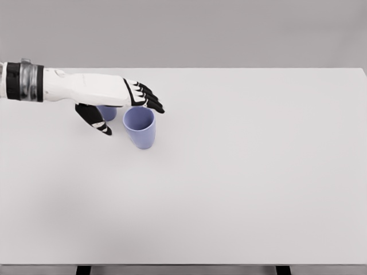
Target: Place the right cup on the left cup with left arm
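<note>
1. While the left robot hand (123, 106) reaches in from the left edge of the picture, it hangs over the far left part of the white table (241, 183).
2. Its fingers (150, 98) are stretched out and loose, the thumb points down, and it grips nothing.
3. One light blue cup (139, 127) stands upright on the table, just under the fingertips; I cannot tell if they touch its rim.
4. A second blue cup (107, 112) stands just behind and to the left of it, mostly hidden by the palm and thumb.
5. Both cups stand apart from each other on the table.
</note>
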